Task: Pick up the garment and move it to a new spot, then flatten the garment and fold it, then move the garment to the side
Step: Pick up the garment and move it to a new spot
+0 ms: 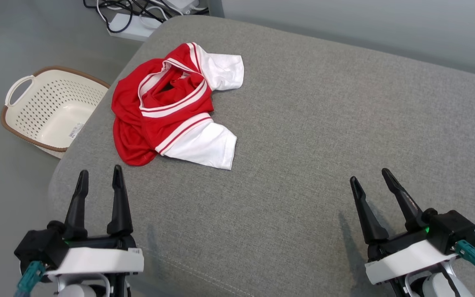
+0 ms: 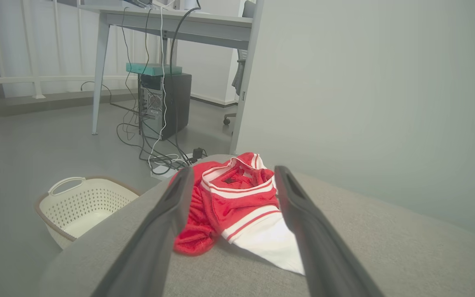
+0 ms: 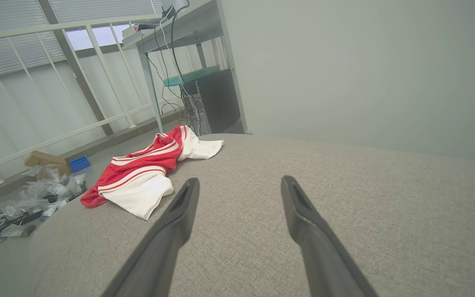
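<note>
The right gripper (image 3: 237, 185) hangs with fingers spread over grey cushion (image 3: 344, 214) — the crumpled garment (image 3: 142, 173) lies ahead-left, apart.

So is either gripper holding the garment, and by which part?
Nothing is held: the left gripper and right gripper are open, apart from the garment.

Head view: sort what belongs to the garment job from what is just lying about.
Job:
red-and-white garment, crumpled
grey cushion under it
left gripper, open
right gripper, open

Lying about:
cream basket
power strip
</note>
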Tool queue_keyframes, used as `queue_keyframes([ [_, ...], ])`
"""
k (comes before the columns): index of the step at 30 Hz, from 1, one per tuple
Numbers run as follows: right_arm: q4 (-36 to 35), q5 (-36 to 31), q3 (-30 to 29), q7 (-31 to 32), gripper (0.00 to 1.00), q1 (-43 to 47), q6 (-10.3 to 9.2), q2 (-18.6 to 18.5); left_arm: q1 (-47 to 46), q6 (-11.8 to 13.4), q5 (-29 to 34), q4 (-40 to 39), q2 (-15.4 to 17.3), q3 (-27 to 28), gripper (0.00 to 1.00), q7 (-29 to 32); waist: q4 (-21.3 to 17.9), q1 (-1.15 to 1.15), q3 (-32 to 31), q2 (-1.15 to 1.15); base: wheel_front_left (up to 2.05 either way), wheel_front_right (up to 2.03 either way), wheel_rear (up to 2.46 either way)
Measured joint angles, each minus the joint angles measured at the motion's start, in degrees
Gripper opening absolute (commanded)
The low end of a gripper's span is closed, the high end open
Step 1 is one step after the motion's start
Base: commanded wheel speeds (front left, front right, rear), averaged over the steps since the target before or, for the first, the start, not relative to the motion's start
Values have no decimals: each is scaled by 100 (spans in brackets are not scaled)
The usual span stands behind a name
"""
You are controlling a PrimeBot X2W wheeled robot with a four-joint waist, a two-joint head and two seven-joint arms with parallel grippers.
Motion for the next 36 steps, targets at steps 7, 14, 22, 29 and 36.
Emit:
queue_keyframes([
  [7, -90, 2, 191, 0, 100, -417, 0, -271, -834, 143, -48, 678, -43, 164, 100, 0, -160, 0, 454, 0, 0, 0, 0],
  [14, -200, 58, 378, 0, 100, -722, 0, -499, -1809, 82, -397, 1456, -108, 567, 100, -1, -409, 0, 890, 0, 0, 0, 0],
  [22, -292, 60, 444, 0, 100, -984, 0, -669, -2705, -125, -702, 3033, -138, 804, 100, 0, -677, 0, 1250, 0, 0, 0, 0],
  [29, -335, 109, 550, 0, 100, -1130, 0, -689, -3432, -219, -794, 4419, -154, 1227, 100, 0, -947, 0, 1423, 0, 0, 0, 0],
  [36, -383, 126, 565, 0, 100, -1168, 0, -687, -3887, -209, -575, 5377, -55, 1423, 100, 0, -1135, 0, 1510, 0, 0, 0, 0],
])
